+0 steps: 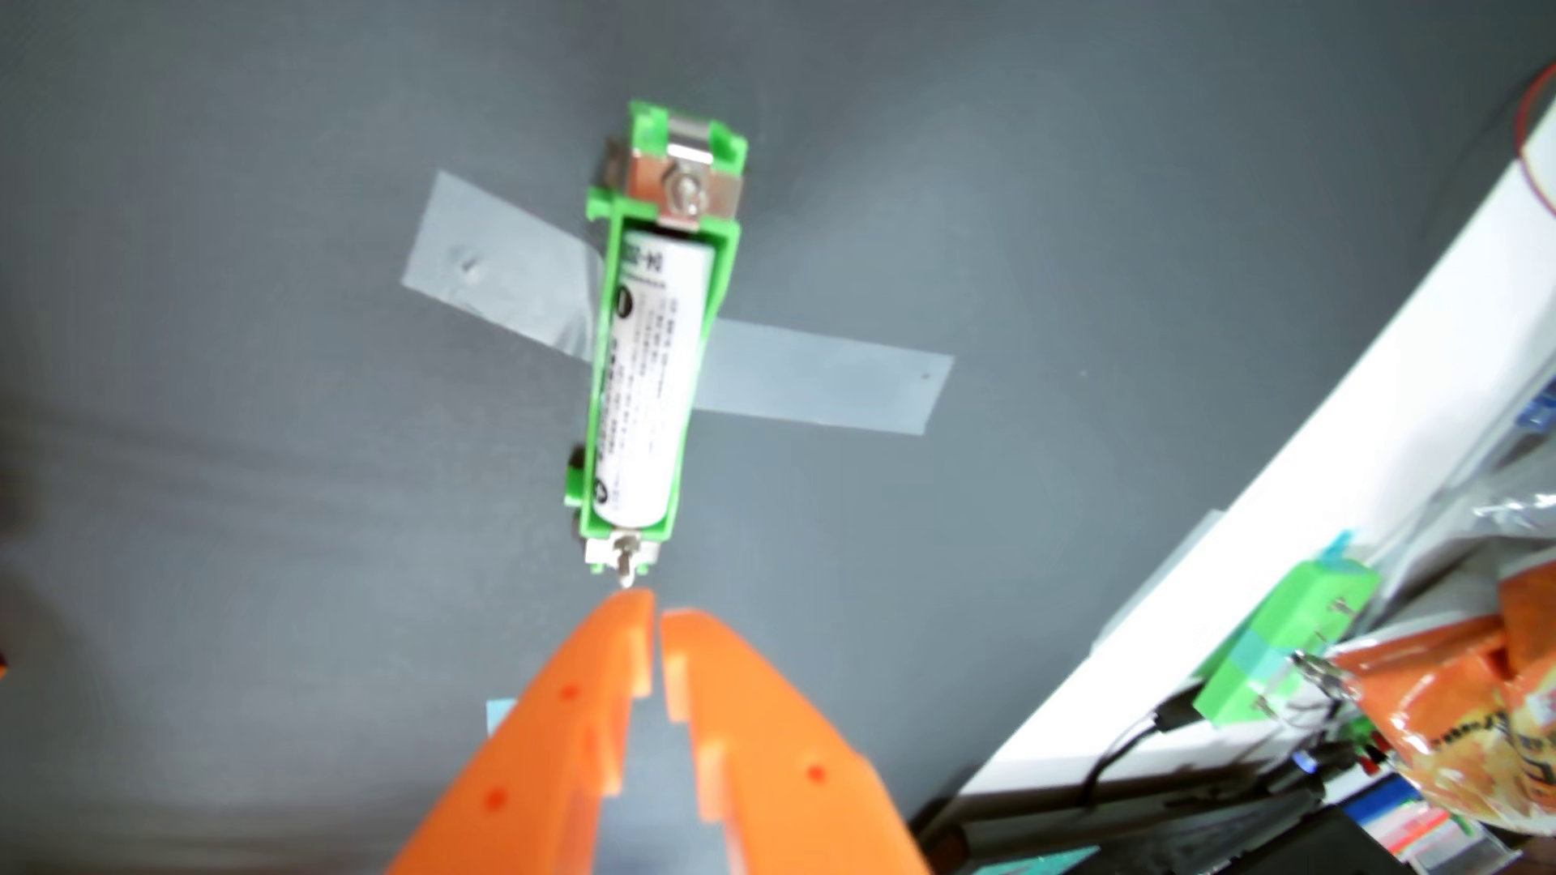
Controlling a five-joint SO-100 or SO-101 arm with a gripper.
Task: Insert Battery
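Note:
In the wrist view a white cylindrical battery (647, 379) lies inside a green holder (726, 252) taped to the dark grey table. Metal contacts show at the holder's far end (686, 198) and near end (625, 565). My orange gripper (657, 610) enters from the bottom edge. Its two fingers are closed to a thin slit, with nothing between them. Its tips sit just below the holder's near metal contact, apart from it.
Grey tape (829, 379) crosses under the holder. At the right, a white board edge (1313, 471) runs diagonally, with a second green part (1263, 656), cables and an orange plastic bag (1465, 723) beyond it.

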